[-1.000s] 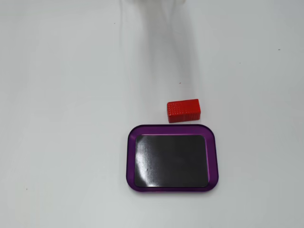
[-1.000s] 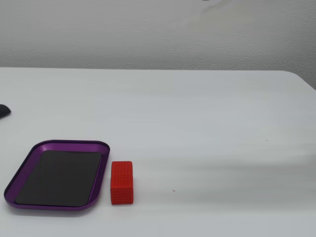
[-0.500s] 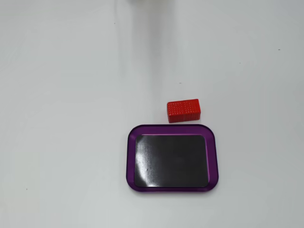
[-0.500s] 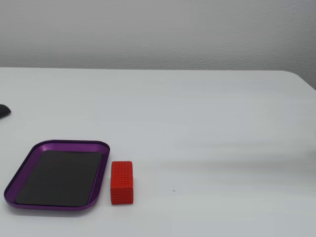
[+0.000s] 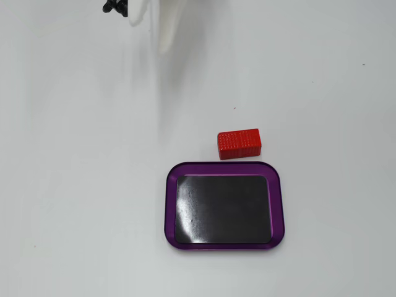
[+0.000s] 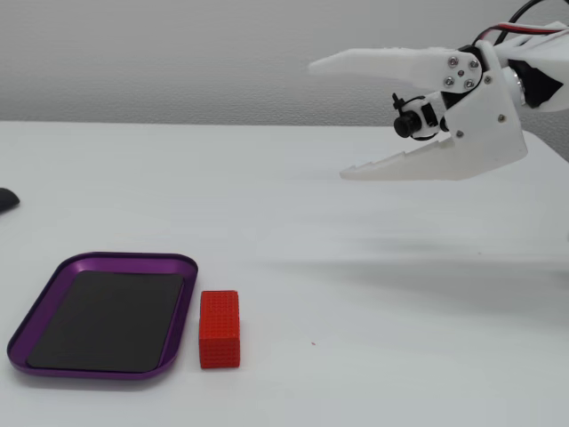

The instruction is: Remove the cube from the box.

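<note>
The red cube (image 5: 239, 143) lies on the white table just outside the far rim of the purple box (image 5: 170, 204); in the other fixed view the cube (image 6: 220, 327) sits just right of the box (image 6: 53, 283). The box's black floor is bare. My white gripper (image 6: 327, 118) hangs high above the table at the upper right of a fixed view, jaws wide open and empty, far from the cube. In the other fixed view only a blurred white part of it (image 5: 168, 25) shows at the top edge.
A dark object (image 6: 5, 198) lies at the left edge of the table in a fixed view. A black part (image 5: 116, 6) shows at the top edge of the other. The table is plain white.
</note>
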{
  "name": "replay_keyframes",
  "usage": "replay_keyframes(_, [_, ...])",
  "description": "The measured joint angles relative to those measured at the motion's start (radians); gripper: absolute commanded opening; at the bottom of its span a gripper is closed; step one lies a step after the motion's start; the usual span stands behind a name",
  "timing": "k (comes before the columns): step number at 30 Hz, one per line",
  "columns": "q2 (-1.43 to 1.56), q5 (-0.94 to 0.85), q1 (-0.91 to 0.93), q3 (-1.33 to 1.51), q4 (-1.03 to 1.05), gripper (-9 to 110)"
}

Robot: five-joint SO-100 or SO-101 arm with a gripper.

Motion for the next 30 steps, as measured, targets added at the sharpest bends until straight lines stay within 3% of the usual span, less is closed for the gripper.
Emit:
replay_keyframes(3, [0.0, 0.005, 0.0, 0.018, -0.002, -1])
replay_keyframes(30, [0.0, 0.006, 0.0, 0.021, -0.005, 0])
